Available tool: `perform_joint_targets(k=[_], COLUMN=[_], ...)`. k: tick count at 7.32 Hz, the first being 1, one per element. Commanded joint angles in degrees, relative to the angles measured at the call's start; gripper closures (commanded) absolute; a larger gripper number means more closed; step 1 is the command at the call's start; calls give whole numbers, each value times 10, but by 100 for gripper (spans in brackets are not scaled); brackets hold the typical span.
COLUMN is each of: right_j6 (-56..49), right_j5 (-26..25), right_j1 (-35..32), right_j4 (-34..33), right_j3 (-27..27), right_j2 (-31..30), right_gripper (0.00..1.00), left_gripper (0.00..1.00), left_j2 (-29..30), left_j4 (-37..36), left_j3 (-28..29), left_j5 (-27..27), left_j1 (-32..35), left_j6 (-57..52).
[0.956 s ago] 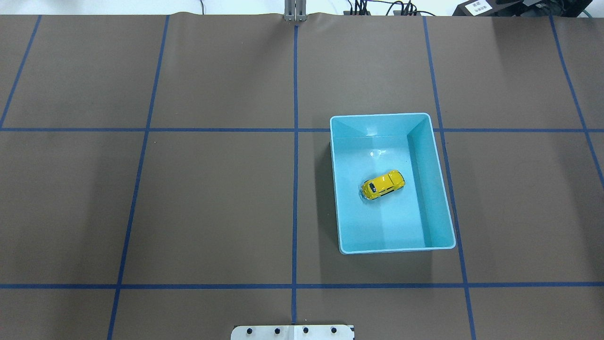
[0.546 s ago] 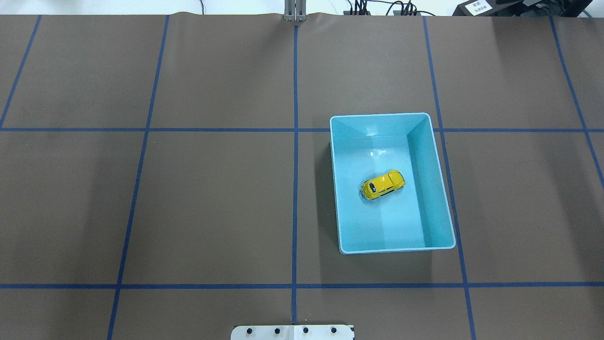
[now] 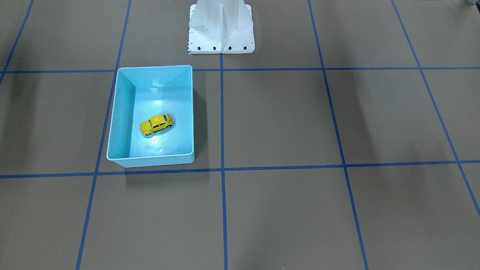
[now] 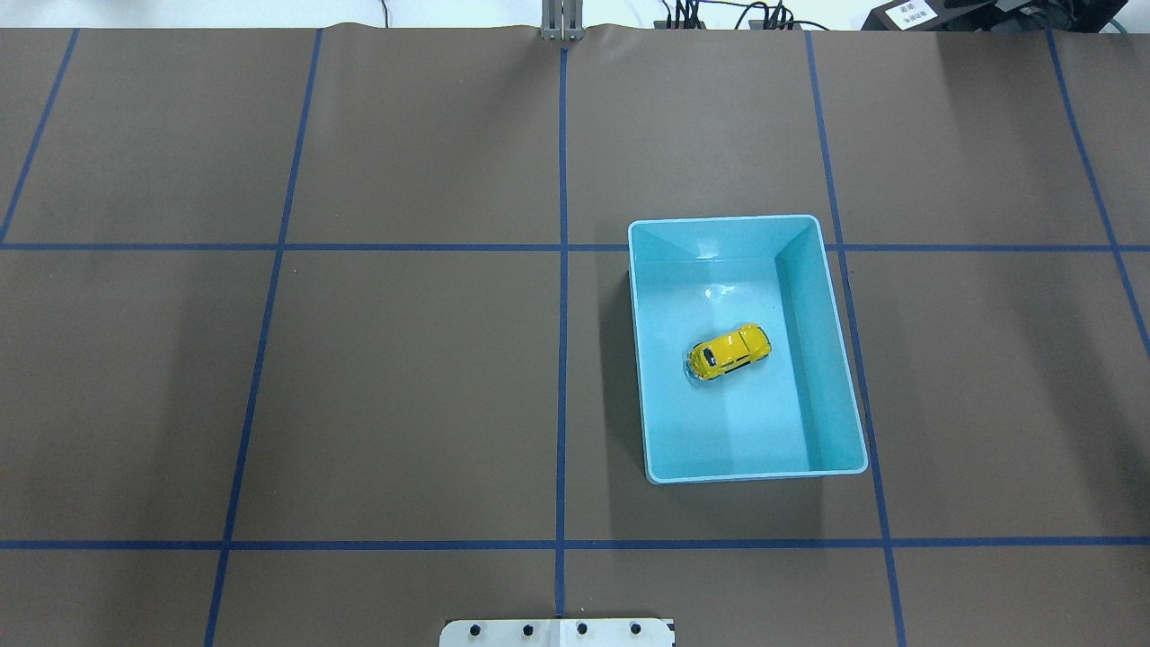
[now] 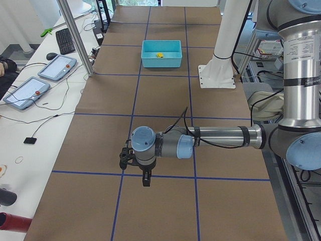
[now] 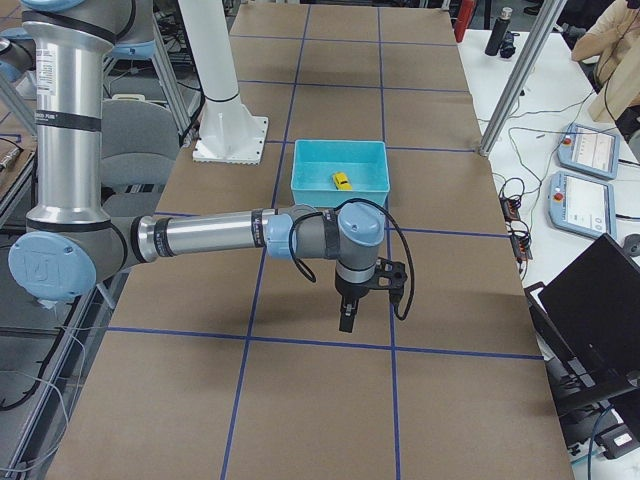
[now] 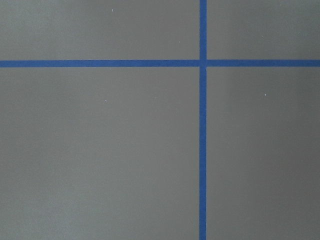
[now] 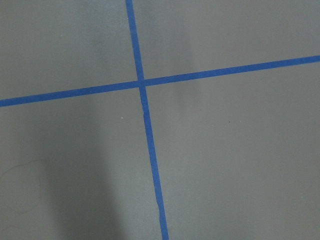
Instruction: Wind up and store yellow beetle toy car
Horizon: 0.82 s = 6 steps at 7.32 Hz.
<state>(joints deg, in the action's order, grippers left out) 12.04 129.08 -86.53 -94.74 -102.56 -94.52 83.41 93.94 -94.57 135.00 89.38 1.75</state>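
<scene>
The car (image 4: 729, 351) stands on its wheels on the floor of the bin (image 4: 813, 359), near the middle, set diagonally and apart from all four walls. The bin is light blue, open-topped, and sits on the robot's right half of the table (image 4: 404, 386), just beside the centre line of blue tape (image 4: 561, 404). The left gripper (image 5: 146, 182) hangs above the mat near a tape crossing, fingers pointing down, well apart from the bin. The right gripper (image 6: 346, 322) hangs likewise over the other end of the table, nearer the bin but clear of it. Neither gripper holds anything that can be seen. Whether the fingers are spread or closed cannot be told (both tools show in the side views only). Each wrist view shows brown mat and one tape crossing, nothing else. The white base mount (image 3: 221, 26) stands at the robot's edge of the table. Writing: a white label (image 4: 907, 11) on a dark unit beyond the far edge carries print too small to read. No marking is legible on the car or bin.
</scene>
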Motion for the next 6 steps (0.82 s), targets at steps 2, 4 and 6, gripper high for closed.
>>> perform_joint_targets(k=[2, 4, 6], right_j6=[-28, -109, -104], right_j5=[3, 7, 13], right_j1=[16, 15, 15], right_j4=[-2, -4, -7], right_j3=[-3, 0, 16], right_j2=[27, 28, 22], right_gripper=[0, 0, 0], left_gripper=[0, 0, 0], left_j2=[-4, -4, -2], left_j4=[-2, 0, -1], left_j3=[1, 1, 1], left_j5=[0, 0, 0], left_j1=[0, 0, 0], left_j6=[0, 0, 0])
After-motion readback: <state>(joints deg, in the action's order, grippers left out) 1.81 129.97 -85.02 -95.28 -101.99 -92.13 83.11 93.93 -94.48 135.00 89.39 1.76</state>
